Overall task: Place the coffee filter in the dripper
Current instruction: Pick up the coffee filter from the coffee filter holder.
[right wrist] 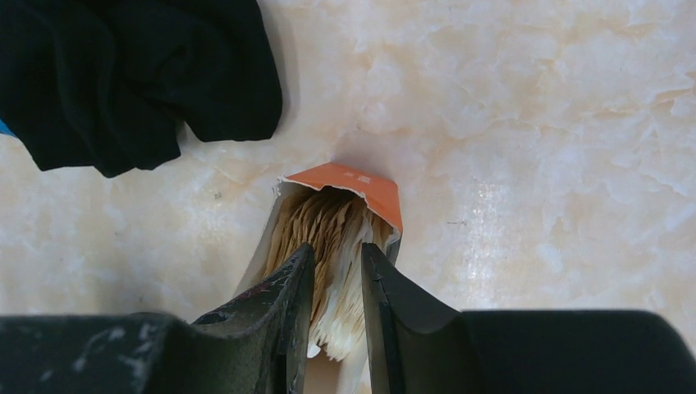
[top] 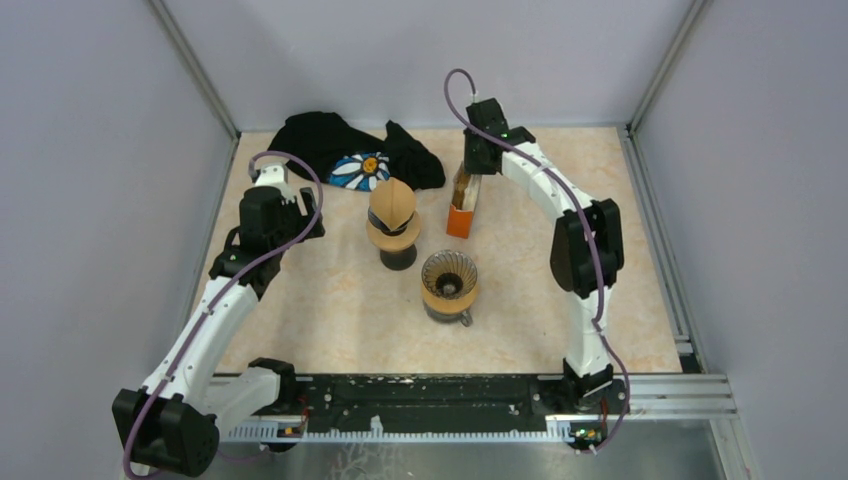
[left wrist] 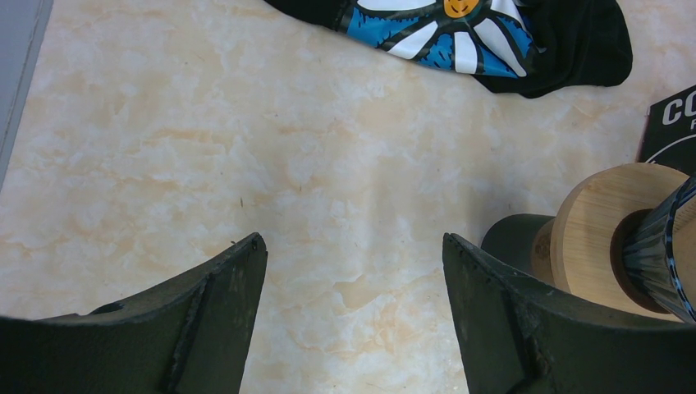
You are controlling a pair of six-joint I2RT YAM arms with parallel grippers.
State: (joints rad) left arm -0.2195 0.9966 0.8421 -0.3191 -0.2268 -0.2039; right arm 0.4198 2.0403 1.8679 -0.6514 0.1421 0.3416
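Orange box [right wrist: 353, 180] holds filters [right wrist: 324, 217]; right hand [right wrist: 336, 250] narrow astride them, grip unclear; left hand [left wrist: 353, 240] wide.

text: white "CO", cut off at frame edge | on: black panel [left wrist: 669, 123] | other lettering: unreadable

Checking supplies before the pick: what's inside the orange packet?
A stack of brown and white paper filters is in the orange packet, the right gripper reaching among them. The stack's lower part is hidden by the packet's walls and the gripper.
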